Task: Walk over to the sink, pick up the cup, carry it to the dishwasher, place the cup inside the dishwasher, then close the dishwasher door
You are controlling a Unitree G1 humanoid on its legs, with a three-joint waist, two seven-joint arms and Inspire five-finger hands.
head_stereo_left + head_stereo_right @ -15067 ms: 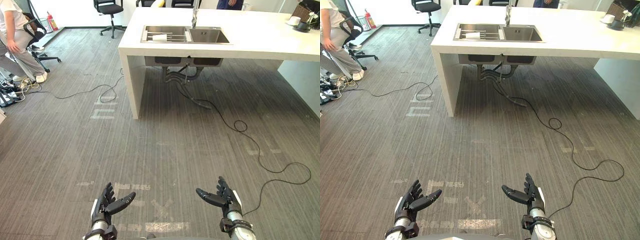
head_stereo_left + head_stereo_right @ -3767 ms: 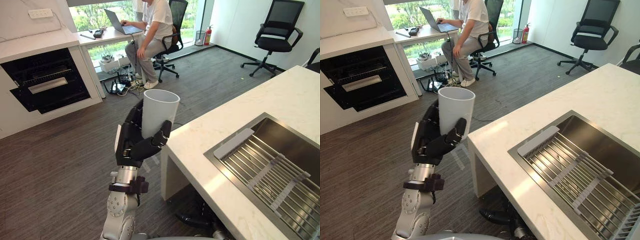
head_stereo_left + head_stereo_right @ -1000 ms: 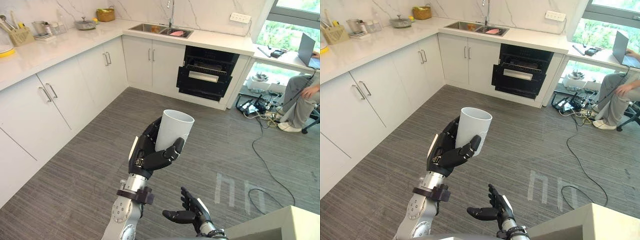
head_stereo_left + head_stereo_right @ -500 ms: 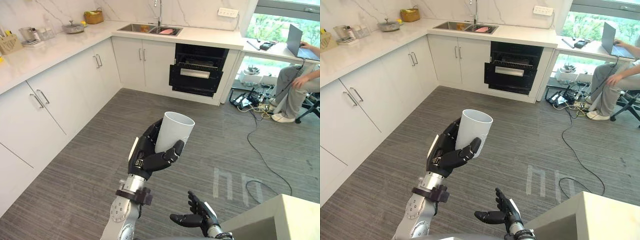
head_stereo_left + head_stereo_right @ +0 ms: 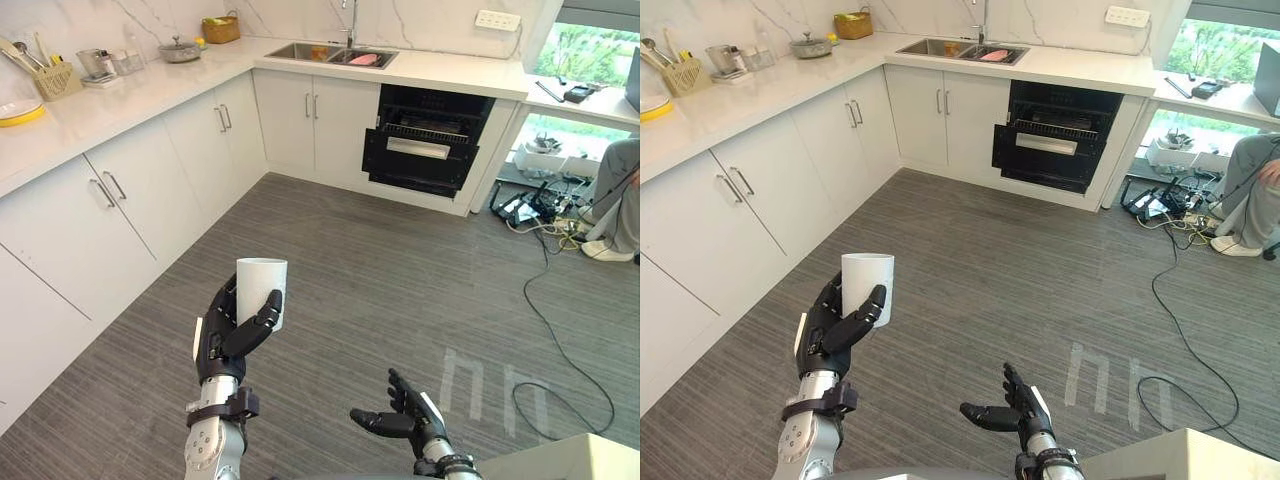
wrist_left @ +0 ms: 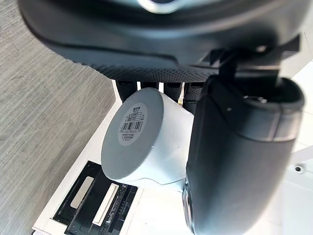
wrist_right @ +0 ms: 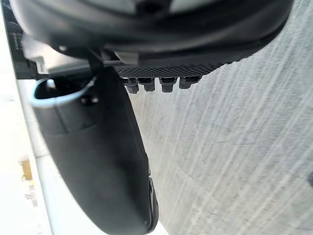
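My left hand (image 5: 222,345) is shut on a plain white cup (image 5: 262,288), held upright at chest height over the grey floor. In the left wrist view the cup's base (image 6: 133,128) carries a barcode sticker, and the thumb (image 6: 234,152) wraps its side. My right hand (image 5: 408,421) hangs low and open, palm inward, holding nothing; its thumb (image 7: 98,147) and straight fingers (image 7: 156,84) show above bare floor. The black dishwasher (image 5: 428,150) sits under the far counter, a rack visible at its top. A steel sink (image 5: 335,53) lies in the counter to its left.
White cabinets (image 5: 130,190) line the left wall under a counter with a yellow plate (image 5: 20,110), a utensil holder, a pot and a basket. A seated person (image 5: 620,195) and floor cables (image 5: 555,330) are at the right. A white counter corner (image 5: 575,462) is at the lower right.
The view has shifted slightly. My left hand with the cup has dropped lower and moved to the left. The right hand stays open and low.
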